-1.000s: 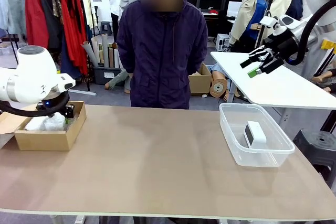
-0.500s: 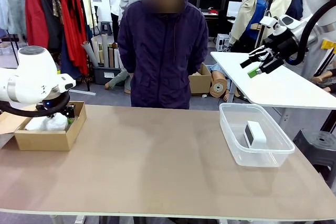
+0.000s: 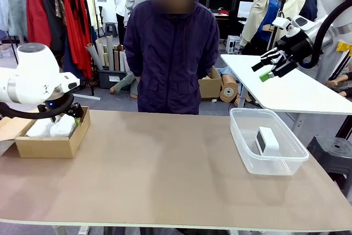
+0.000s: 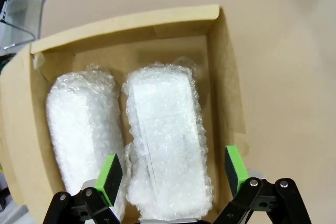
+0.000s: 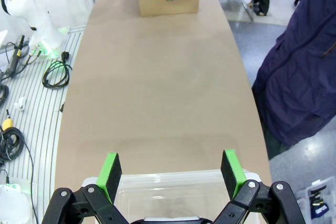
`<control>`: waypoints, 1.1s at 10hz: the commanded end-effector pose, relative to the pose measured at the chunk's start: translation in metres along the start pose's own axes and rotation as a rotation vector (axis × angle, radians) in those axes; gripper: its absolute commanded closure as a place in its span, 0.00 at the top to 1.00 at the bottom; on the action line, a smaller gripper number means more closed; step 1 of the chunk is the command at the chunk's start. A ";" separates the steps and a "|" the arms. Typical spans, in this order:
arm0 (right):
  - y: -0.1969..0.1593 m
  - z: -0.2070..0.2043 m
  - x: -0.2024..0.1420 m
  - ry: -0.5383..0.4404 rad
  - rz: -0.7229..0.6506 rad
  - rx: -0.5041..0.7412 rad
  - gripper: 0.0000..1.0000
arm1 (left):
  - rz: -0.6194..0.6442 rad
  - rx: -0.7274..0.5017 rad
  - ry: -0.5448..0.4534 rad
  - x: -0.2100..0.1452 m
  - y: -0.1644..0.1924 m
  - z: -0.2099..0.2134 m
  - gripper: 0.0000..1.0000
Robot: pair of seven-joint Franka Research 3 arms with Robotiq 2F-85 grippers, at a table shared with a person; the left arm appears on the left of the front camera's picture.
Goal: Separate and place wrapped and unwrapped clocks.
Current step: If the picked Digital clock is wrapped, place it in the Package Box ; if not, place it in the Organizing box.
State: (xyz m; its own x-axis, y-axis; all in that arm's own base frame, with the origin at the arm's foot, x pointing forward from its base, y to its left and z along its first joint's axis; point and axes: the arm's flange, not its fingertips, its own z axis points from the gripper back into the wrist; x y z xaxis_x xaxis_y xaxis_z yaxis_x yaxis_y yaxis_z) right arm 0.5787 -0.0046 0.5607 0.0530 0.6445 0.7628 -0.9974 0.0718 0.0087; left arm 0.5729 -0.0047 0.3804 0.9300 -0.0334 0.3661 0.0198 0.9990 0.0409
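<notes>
Two wrapped clocks lie side by side in a cardboard box point(image 4: 220, 51): one bubble-wrapped block point(image 4: 79, 124) beside another point(image 4: 165, 135). My left gripper point(image 4: 170, 170) hangs open just above the second, its green pads point(image 4: 110, 174) on either side and not touching it. In the front view that gripper point(image 3: 71, 115) sits over the box point(image 3: 52, 146) at the table's left end. The unwrapped clock point(image 3: 268, 138), bare and white, lies in a clear plastic tub point(image 3: 245, 152) on the right. My right gripper point(image 3: 270, 65) is open and empty, held high above the tub point(image 5: 173, 179).
A person in a dark jacket point(image 3: 170, 53) stands at the far edge, behind the table's middle. A second white table point(image 3: 297, 92) stands behind on the right. Wide bare tabletop point(image 3: 165, 169) lies between box and tub. Cables point(image 5: 55, 72) lie on the ribbed metal platform beside the table.
My left gripper has opened, letting go of the wrapped clock in the box, and has risen a little. The right arm has stayed still.
</notes>
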 end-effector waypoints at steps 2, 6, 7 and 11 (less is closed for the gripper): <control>0.003 0.000 0.002 0.017 0.009 0.005 1.00 | -0.006 -0.031 -0.008 -0.001 0.000 0.023 1.00; 0.003 0.000 0.002 0.017 0.009 0.005 1.00 | 0.001 -0.006 -0.021 0.004 -0.003 0.020 1.00; 0.003 0.000 0.002 0.017 0.009 0.005 1.00 | 0.001 -0.006 -0.021 0.004 -0.003 0.020 1.00; 0.003 0.000 0.002 0.017 0.009 0.005 1.00 | -0.199 -0.186 0.130 -0.005 -0.011 0.030 1.00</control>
State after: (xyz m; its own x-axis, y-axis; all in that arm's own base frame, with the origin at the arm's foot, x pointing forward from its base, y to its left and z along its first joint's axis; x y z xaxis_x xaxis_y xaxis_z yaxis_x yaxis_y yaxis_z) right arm 0.5787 -0.0045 0.5607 0.0529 0.6445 0.7628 -0.9974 0.0716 0.0087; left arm 0.5613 -0.0217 0.3952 0.9431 -0.1388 0.3021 0.1473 0.9891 -0.0055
